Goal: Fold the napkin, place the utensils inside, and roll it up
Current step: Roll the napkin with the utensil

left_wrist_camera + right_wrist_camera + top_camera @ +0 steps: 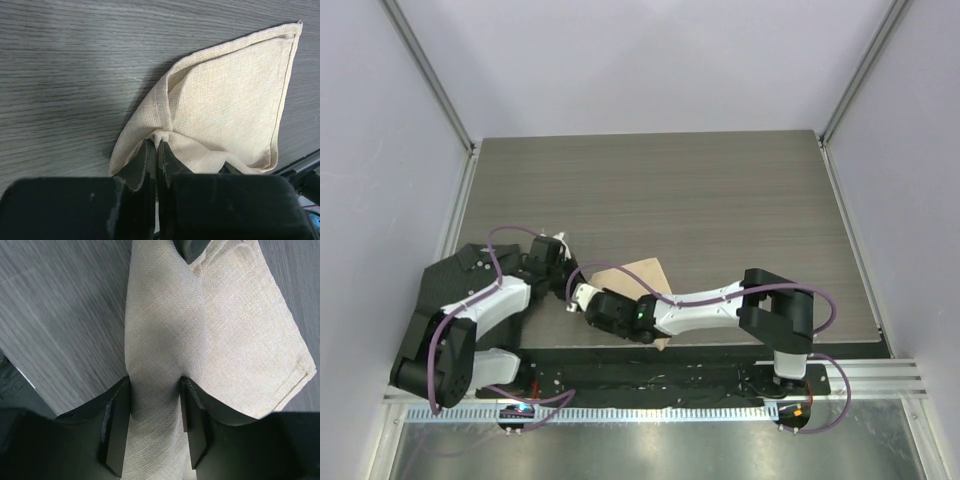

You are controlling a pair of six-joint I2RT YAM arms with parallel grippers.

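Observation:
The beige napkin lies folded near the table's front edge, mostly covered by both arms. In the left wrist view the napkin spreads away as a folded triangle. My left gripper is shut on a pinched fold at its near corner. In the right wrist view the napkin runs as a thick folded band between the fingers of my right gripper, which is closing on it. The two grippers, left and right, meet at the napkin's left end. A left fingertip shows at the top. No utensils are in view.
The wood-grain table stretches behind the napkin, bounded by grey walls on the left, right and far sides. A black base plate runs along the near edge, close to the napkin. The right arm lies across the front.

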